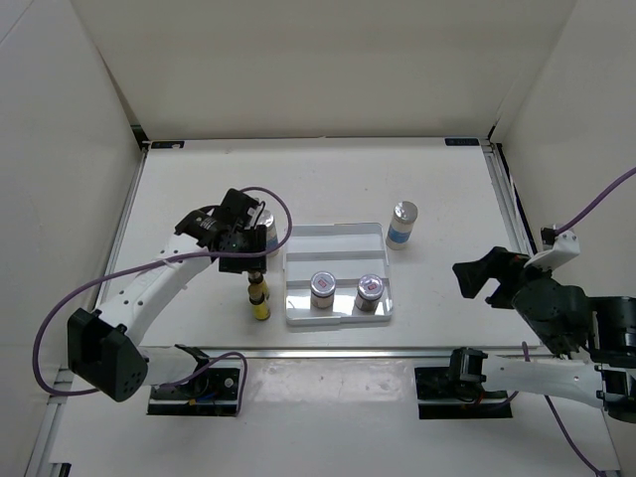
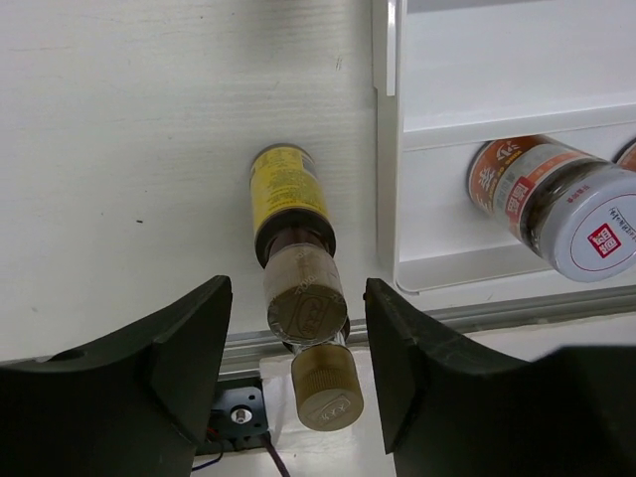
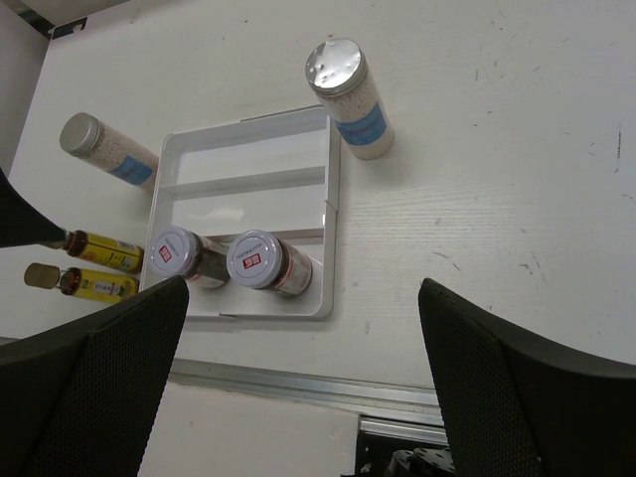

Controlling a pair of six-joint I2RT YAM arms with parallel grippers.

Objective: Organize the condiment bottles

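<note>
**Two Jars In, Four Bottles Waiting**

White walls are enclosing a white table (image 1: 199,179), where the tray (image 1: 335,241) is holding only the two short jars (image 1: 323,289), standing side by side in its nearest compartment. Four bottles are waiting outside. One tall bottle (image 1: 402,225) is standing just right of the tray, the other tall bottle (image 3: 107,149) left of it, and the two tiny yellow bottles (image 2: 288,194) just left of it. The left gripper (image 2: 298,288) is hanging over those, its fingers (image 2: 179,358) spread either side of the caps and grasping nothing. The right gripper (image 3: 303,288), well right of the tray, is gaping wide and empty.
</note>
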